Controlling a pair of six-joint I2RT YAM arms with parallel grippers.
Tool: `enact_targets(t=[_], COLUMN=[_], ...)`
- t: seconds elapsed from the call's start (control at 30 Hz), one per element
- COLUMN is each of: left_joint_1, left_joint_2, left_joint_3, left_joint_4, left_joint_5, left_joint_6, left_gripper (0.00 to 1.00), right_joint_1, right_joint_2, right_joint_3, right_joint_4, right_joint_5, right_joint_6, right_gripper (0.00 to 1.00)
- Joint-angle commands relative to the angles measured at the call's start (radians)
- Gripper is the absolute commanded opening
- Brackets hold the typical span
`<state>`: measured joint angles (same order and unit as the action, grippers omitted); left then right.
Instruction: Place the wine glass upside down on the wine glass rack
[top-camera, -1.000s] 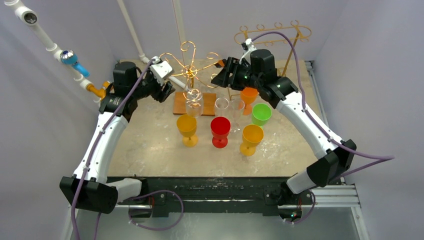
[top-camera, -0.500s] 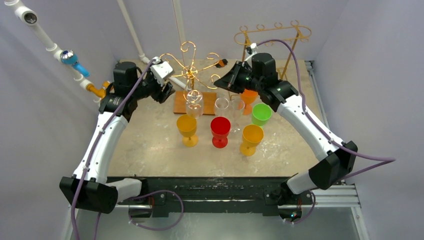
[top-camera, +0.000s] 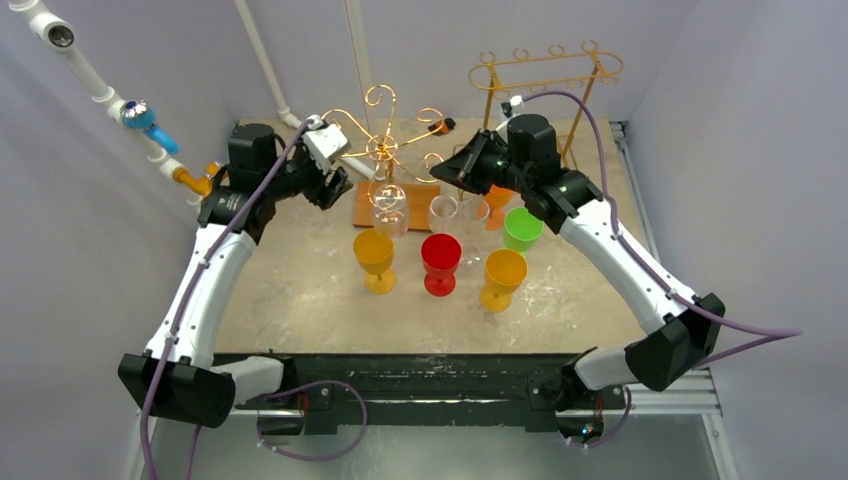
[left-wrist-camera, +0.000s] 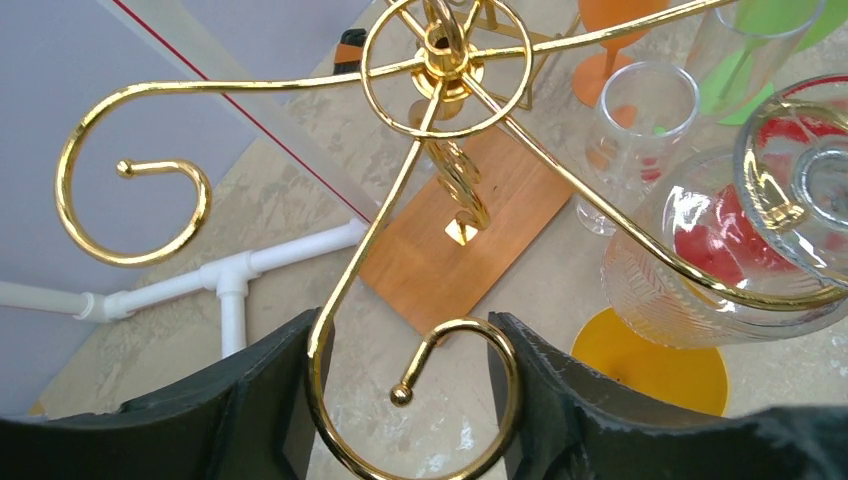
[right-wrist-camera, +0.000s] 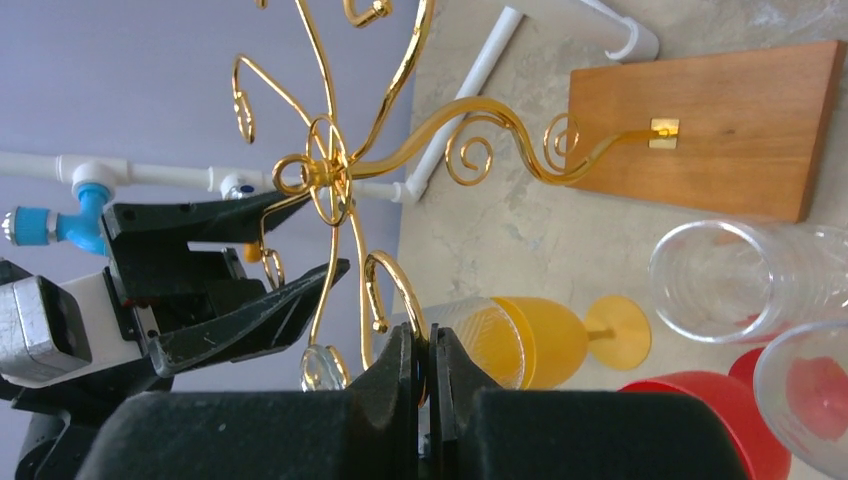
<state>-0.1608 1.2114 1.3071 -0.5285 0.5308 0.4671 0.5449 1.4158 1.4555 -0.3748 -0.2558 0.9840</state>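
The gold wine glass rack (top-camera: 381, 150) stands on a wooden base (top-camera: 412, 206) at the back of the table. A clear wine glass (top-camera: 389, 208) hangs upside down from one curled arm, its ribbed bowl (left-wrist-camera: 715, 270) below the hook and its foot (left-wrist-camera: 815, 185) caught in it. My left gripper (top-camera: 335, 187) is open, with a curled arm end (left-wrist-camera: 460, 335) between its fingers. My right gripper (top-camera: 443, 170) is shut on another gold arm (right-wrist-camera: 400, 285) of the rack, just beside the hanging glass (right-wrist-camera: 478, 338).
In front of the rack stand upright glasses: yellow (top-camera: 374, 255), red (top-camera: 441, 260), amber (top-camera: 503, 275), green (top-camera: 523, 227), orange (top-camera: 497, 194) and two clear ones (top-camera: 444, 212). A second gold rack (top-camera: 545, 65) stands back right. White pipes (top-camera: 100, 90) run along the left wall.
My right gripper has closed on an arm of the rack after turning slightly. The left arm has stayed where it was.
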Motion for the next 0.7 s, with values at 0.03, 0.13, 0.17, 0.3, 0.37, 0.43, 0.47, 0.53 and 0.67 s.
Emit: enact_targets(t=[0.03, 0.13, 0.17, 0.3, 0.37, 0.43, 0.47, 0.53, 0.67], left_joint_1=[-0.005, -0.005, -0.005, -0.005, -0.005, -0.005, -0.005, -0.005, -0.005], left_joint_2=[-0.032, -0.038, -0.039, -0.041, -0.035, -0.034, -0.038, -0.042, -0.003], left_joint_3=[0.069, 0.083, 0.09, 0.12, 0.118, 0.106, 0.101, 0.108, 0.207], left_joint_4=[0.071, 0.069, 0.065, 0.05, 0.045, 0.055, 0.066, 0.083, 0.005], left_joint_5=[-0.03, -0.047, -0.051, -0.053, -0.065, -0.098, -0.118, -0.148, -0.15], left_joint_6=[-0.02, -0.018, -0.017, 0.009, 0.036, 0.064, 0.07, 0.067, 0.05], left_gripper=[0.75, 0.81, 0.82, 0.82, 0.82, 0.82, 0.82, 0.83, 0.87], right_joint_1=[0.024, 0.024, 0.023, 0.024, 0.024, 0.024, 0.024, 0.024, 0.023], right_joint_2=[-0.074, -0.063, -0.062, -0.058, -0.055, -0.053, -0.052, -0.054, -0.062], right_joint_3=[0.016, 0.001, -0.006, -0.005, 0.002, 0.006, 0.006, 0.002, -0.012], right_joint_4=[0.062, 0.072, 0.08, 0.076, 0.072, 0.068, 0.068, 0.067, 0.083], right_joint_5=[-0.005, -0.008, -0.012, -0.005, -0.005, -0.009, -0.011, -0.012, -0.022], right_joint_6=[0.008, 0.023, 0.04, 0.075, 0.084, 0.087, 0.086, 0.087, 0.101], right_gripper=[0.0, 0.0, 0.0, 0.0, 0.0, 0.0, 0.0, 0.0, 0.0])
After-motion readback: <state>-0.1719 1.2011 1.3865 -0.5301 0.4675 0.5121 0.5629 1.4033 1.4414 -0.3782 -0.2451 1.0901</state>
